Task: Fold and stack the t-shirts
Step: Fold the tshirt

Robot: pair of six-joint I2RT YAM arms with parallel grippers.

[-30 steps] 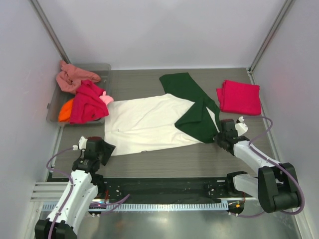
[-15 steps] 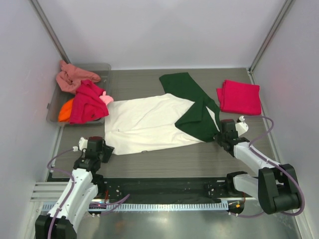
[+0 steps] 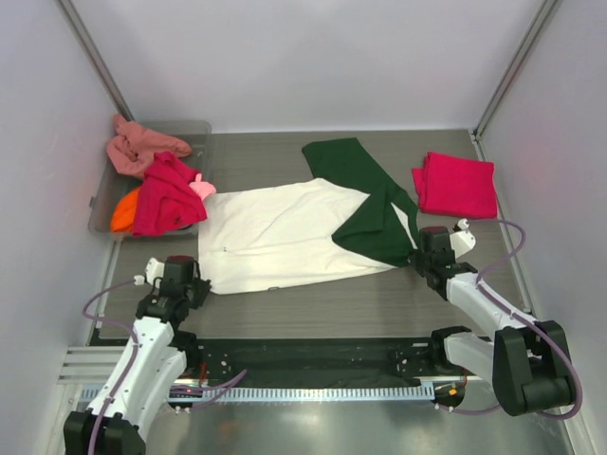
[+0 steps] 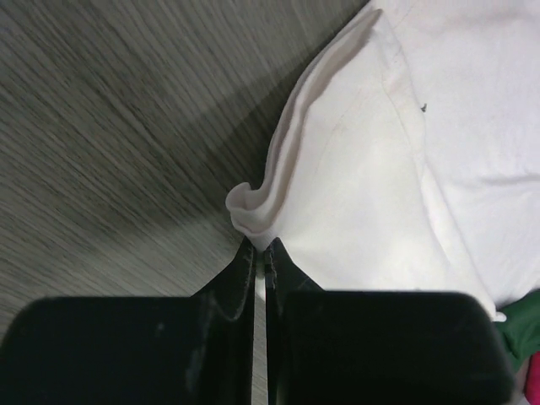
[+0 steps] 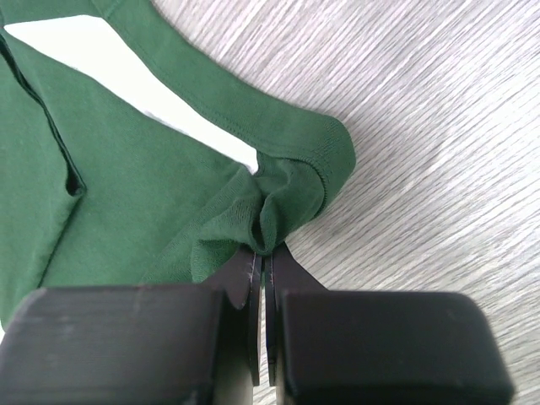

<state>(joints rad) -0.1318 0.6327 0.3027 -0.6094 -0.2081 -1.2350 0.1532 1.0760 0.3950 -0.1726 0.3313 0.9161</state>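
Note:
A cream-white t-shirt (image 3: 285, 237) with dark green sleeves (image 3: 365, 204) lies spread across the table's middle. My left gripper (image 3: 194, 284) is shut on its near-left hem corner (image 4: 253, 215), which bunches up at the fingertips. At the shirt's near-right end my right gripper (image 3: 417, 261) is shut on the green sleeve's edge (image 5: 283, 215). A folded crimson-pink t-shirt (image 3: 455, 185) rests at the far right. Salmon (image 3: 137, 147), magenta (image 3: 166, 194), orange (image 3: 123, 213) and light pink (image 3: 202, 187) shirts are heaped at the left.
A translucent grey plastic tray (image 3: 194, 133) at the far left holds the heap of shirts. Grey walls close in the table on three sides. A black rail (image 3: 303, 360) runs along the near edge between the arm bases.
My left gripper has closed from open onto the white shirt's hem corner and risen slightly. The right gripper has stayed shut on the green sleeve.

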